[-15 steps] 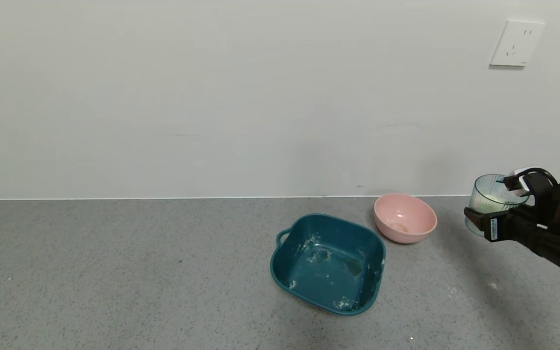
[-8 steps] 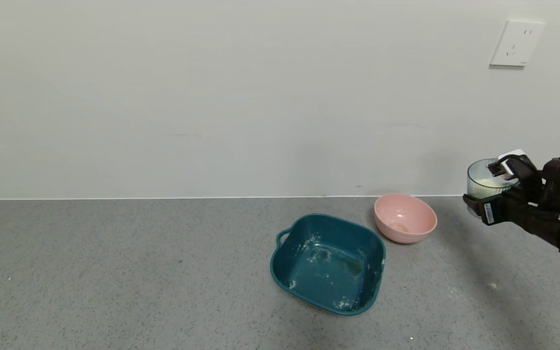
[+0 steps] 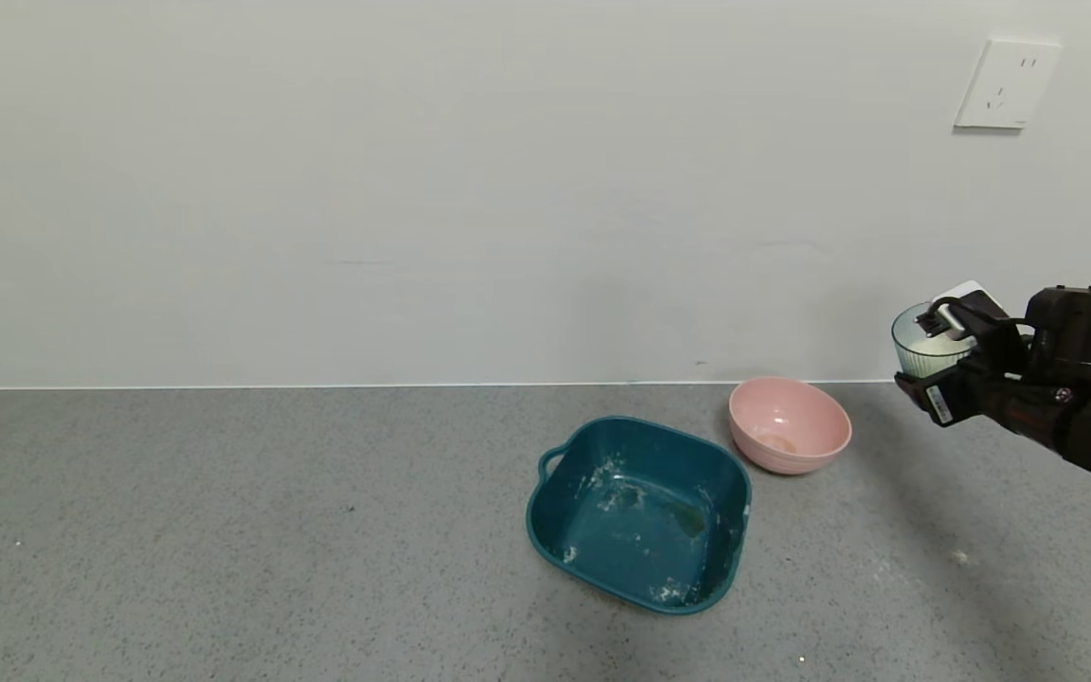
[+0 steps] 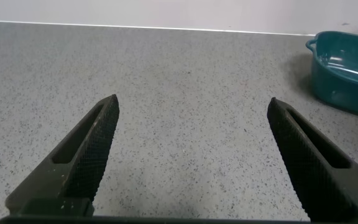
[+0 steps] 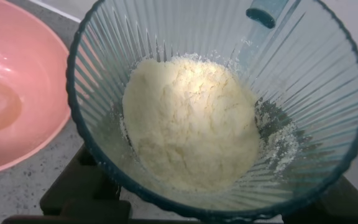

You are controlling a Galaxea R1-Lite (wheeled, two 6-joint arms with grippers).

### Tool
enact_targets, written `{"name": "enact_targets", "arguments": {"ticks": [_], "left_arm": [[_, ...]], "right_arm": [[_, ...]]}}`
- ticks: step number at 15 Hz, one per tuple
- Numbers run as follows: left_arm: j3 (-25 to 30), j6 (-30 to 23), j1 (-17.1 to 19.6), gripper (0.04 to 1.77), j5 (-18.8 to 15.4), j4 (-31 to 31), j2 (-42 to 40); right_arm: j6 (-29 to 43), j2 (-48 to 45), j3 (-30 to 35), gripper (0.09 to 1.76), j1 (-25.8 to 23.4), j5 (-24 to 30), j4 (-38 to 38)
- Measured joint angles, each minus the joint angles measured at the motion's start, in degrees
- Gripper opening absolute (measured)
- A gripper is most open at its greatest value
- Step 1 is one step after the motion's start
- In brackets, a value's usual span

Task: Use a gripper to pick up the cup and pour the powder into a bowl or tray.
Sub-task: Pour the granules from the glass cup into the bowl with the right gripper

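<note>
Head view gives you the ribbed cup (image 3: 924, 347) aloft at the far right, clear of the tabletop (image 3: 223, 530), pinched by the right tool (image 3: 936, 365); its white powder (image 5: 191, 121) sits heaped inside. You are in the carry step. Next, I judge, bring it left over the pink bowl (image 3: 789, 424) and tip gently. Your left tool (image 4: 191, 155) hangs spread near the teal tray (image 3: 638, 512)
</note>
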Motion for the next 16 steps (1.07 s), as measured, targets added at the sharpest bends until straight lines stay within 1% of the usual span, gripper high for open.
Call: {"name": "enact_targets", "arguments": {"ticks": [2, 5, 10, 13, 16], "left_arm": [[0.0, 0.0, 0.0, 1.72, 0.0, 0.0, 0.0], [0.0, 0.0, 0.0, 1.72, 0.0, 0.0, 0.0], [0.0, 0.0, 0.0, 1.72, 0.0, 0.0, 0.0], [0.0, 0.0, 0.0, 1.72, 0.0, 0.0, 0.0], [0.0, 0.0, 0.0, 1.72, 0.0, 0.0, 0.0]], "right_arm": [[-2.1, 0.1, -1.1, 1.34, 1.2, -0.2, 0.9], [-6.5, 0.4, -1.5, 1.34, 2.1, -2.6, 1.0], [-11.0, 0.8, -0.7, 1.34, 2.6, -2.9, 1.0], [-15.8, 1.1, -0.7, 1.34, 2.7, -3.9, 1.1], [-22.7, 1.5, -0.9, 1.34, 2.7, -4.6, 0.8]]}}
